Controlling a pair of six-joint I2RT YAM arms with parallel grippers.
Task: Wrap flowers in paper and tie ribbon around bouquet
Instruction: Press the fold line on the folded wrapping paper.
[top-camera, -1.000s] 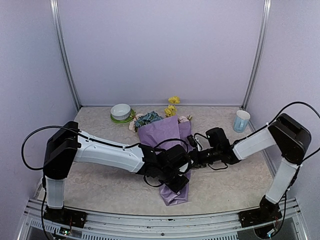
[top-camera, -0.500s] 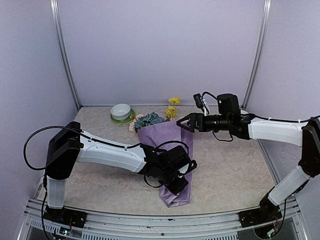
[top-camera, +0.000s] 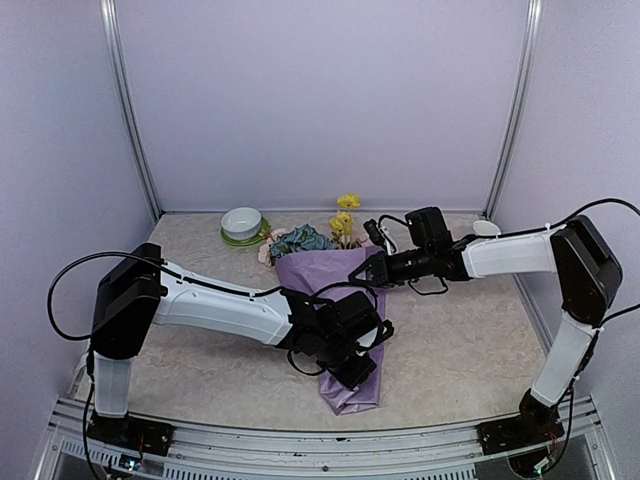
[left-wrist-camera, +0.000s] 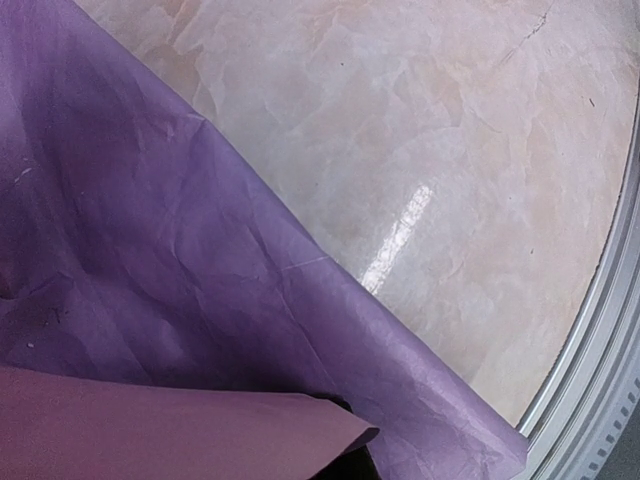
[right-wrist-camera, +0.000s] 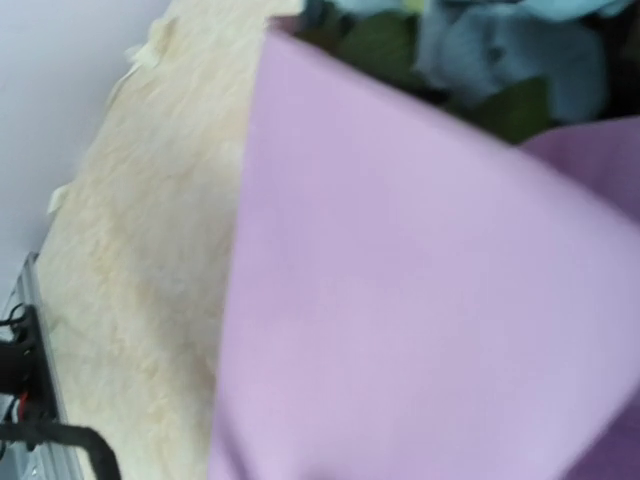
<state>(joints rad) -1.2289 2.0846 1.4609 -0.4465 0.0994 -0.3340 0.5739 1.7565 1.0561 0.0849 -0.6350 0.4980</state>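
- The bouquet (top-camera: 335, 300) lies mid-way on the table (top-camera: 470, 340), with the flowers (top-camera: 298, 238) toward the far edge.
- Your left gripper (top-camera: 358, 362), jaws closed, sits over the cone's narrow half and blocks your view of it.
- Your right gripper (top-camera: 362, 272) is at the rim of the paper (left-wrist-camera: 150, 250); it is slightly open.
- A bowl (top-camera: 242, 220) stands by the far edge, and a cup (top-camera: 487, 227) is half hidden behind your right arm (top-camera: 505, 255).

No lettering, label or number can be read on the paper (left-wrist-camera: 150, 250) or tabletop (left-wrist-camera: 400, 150).

It was a lab test booth: blank pale walls (top-camera: 320, 100), metal corner posts (top-camera: 130, 110), robot arms (top-camera: 210, 305) bolted at a mottled counter (top-camera: 470, 340).
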